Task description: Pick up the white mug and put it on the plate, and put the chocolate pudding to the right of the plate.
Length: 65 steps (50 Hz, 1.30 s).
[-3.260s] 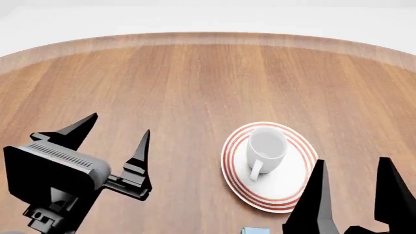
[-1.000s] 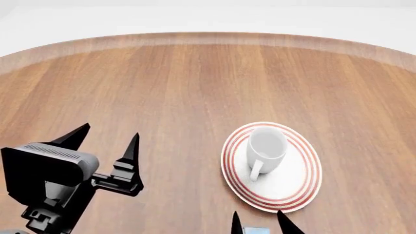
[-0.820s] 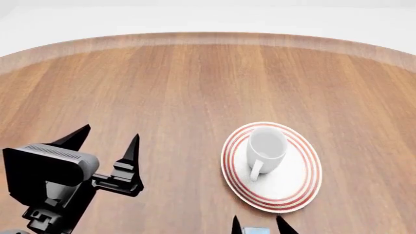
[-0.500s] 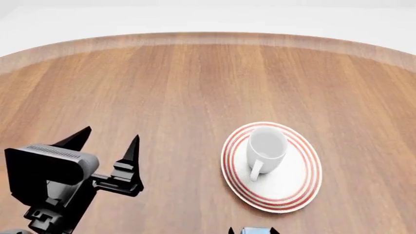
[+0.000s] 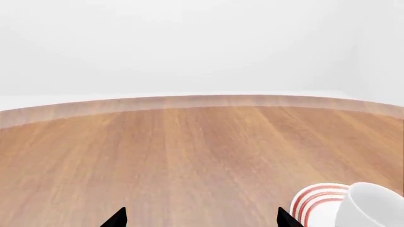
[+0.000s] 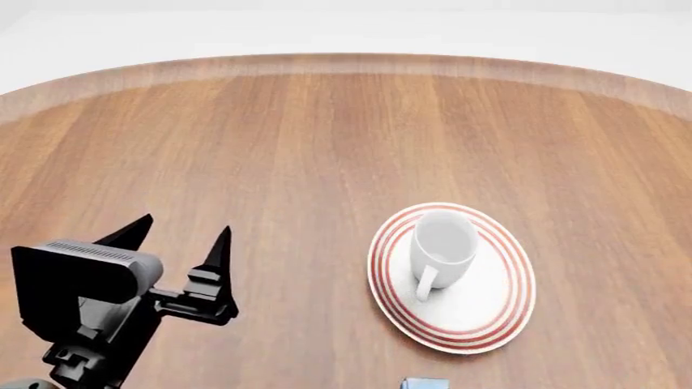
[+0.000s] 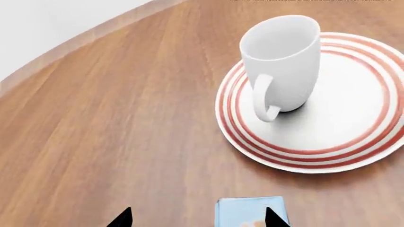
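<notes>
The glossy white ceramic mug (image 6: 443,247) stood upright on the round white plate with red rings around its rim (image 6: 492,312), its loop handle turned toward the robot. The small light-blue chocolate pudding box (image 7: 250,211) lay flat on the round wooden table (image 6: 324,146), near the plate's front-left edge. The right gripper (image 7: 197,217) hung back from the box on the robot's side, jaws open, grasping nothing. The left gripper (image 6: 178,243) hovered released, well left of the plate.
</notes>
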Tool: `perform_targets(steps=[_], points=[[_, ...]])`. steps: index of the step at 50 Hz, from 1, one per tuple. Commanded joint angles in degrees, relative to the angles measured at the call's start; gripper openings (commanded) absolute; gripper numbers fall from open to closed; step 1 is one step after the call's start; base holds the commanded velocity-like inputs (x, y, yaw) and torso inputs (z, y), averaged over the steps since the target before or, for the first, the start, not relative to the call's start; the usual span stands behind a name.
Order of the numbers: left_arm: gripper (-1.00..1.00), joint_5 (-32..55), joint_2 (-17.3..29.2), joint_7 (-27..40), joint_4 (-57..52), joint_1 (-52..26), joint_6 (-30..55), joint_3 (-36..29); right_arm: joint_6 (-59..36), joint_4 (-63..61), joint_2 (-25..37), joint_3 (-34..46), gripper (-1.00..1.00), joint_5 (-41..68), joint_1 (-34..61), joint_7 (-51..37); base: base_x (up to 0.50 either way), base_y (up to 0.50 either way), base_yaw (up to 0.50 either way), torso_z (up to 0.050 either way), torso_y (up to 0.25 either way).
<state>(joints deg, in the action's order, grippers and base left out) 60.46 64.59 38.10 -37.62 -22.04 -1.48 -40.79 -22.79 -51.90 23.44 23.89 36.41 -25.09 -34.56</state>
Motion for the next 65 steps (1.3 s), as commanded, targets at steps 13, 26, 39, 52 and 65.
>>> perform_targets(steps=[13,26,39,52,65], points=[[1.0,-0.5,-1.8,-2.0,0.7,1.0,-0.4,1.5,1.5,1.2,1.3,-1.8,1.0,-1.3,-0.6,0.6,0.0,0.0,0.0,0.0,0.0],[1.0,-0.5,-2.0,-2.1,0.9,1.3,-0.5,1.5,2.1,2.5,2.1,-3.2,1.0,-0.4,-0.6,0.2,0.0,0.0,0.0,0.0,0.0],[1.0,-0.2,-2.8,-2.7,2.1,1.5,-0.7,1.3,2.3,5.6,1.7,-3.4,1.0,0.9,0.4,0.5,0.0,0.0,0.0,0.0,0.0],[1.0,0.0,-3.1,-3.0,2.9,1.8,-0.9,1.3,1.6,7.4,1.8,-2.1,1.0,0.8,1.0,1.0,0.0,0.0,0.0,0.0,0.0],[1.0,0.4,-3.5,-2.8,3.1,1.6,-0.4,1.2,-1.6,5.3,2.8,-1.5,1.0,3.0,1.9,-0.7,0.0,0.0,0.0,0.0,0.0]])
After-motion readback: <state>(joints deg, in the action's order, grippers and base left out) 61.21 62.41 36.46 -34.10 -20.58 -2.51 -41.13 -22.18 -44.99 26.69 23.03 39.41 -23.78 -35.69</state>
